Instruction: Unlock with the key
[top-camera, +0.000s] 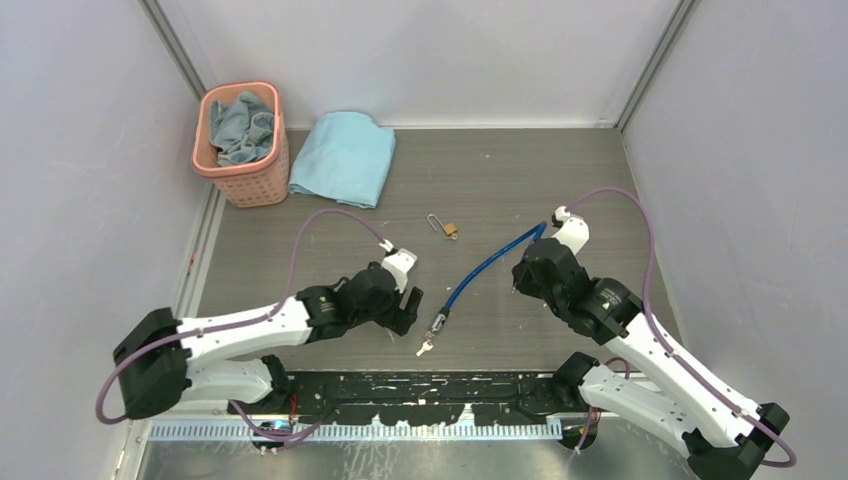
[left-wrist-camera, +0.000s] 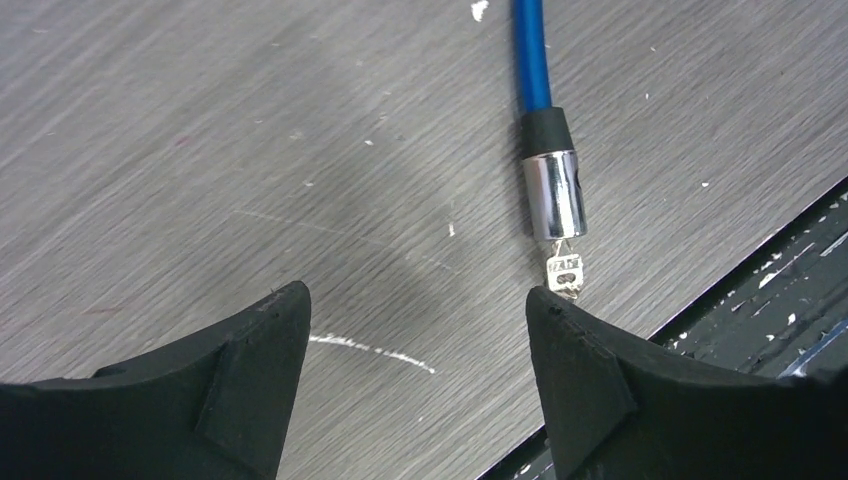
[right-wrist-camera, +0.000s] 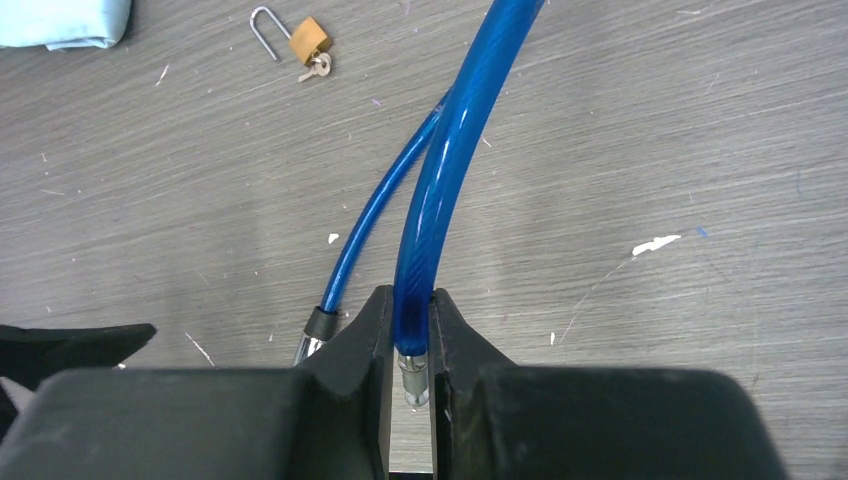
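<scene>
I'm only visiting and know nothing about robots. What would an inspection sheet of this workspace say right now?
Surface: grey wood-grain table, scratched, with white specks.
Job's things: key lying at the silver end of the blue cable.
Clutter: brass padlock, shackle looks open; pink basket holding a cloth; folded blue towel beside it.
Grippers: left gripper open, key just ahead of one finger; right gripper shut on the blue cable.
Cables: purple cables loop over both arms.
Surroundings: plain pale walls.
</scene>
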